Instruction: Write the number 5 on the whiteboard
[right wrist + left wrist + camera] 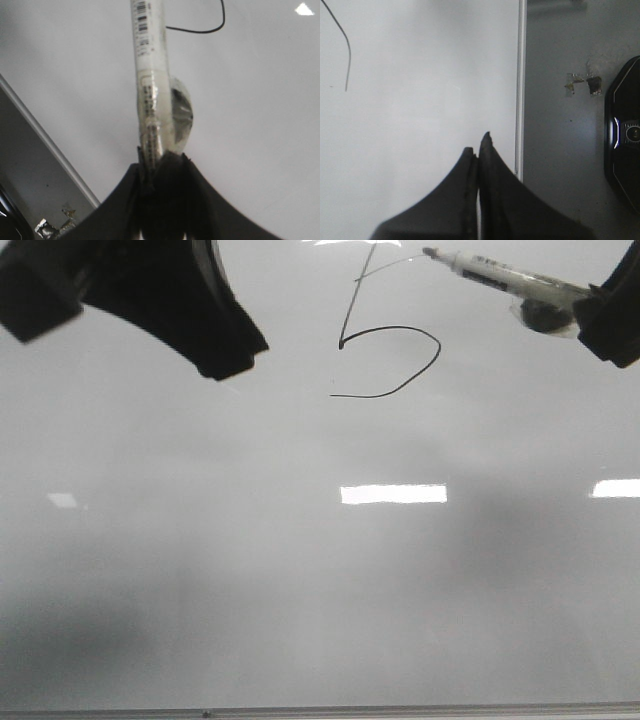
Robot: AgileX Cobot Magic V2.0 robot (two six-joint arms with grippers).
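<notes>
Overhead, the right gripper (606,312) clamps a marker (500,278) at the frame's upper right, its tip by the faint top bar of the number 5 (385,355), upper centre of the whiteboard (320,590). A slipped nib could smear that bar. The left gripper (215,350), pinched empty, hangs upper left.

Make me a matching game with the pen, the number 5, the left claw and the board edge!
Things:
1. marker
2. number 5
3. left gripper
4. whiteboard frame

States:
A. shut, holding nothing
B. thin black line drawn on the board
C. held in the right gripper
D. thin grey strip along the board's edge

Pairs: 1-C, 2-B, 3-A, 4-D
</notes>
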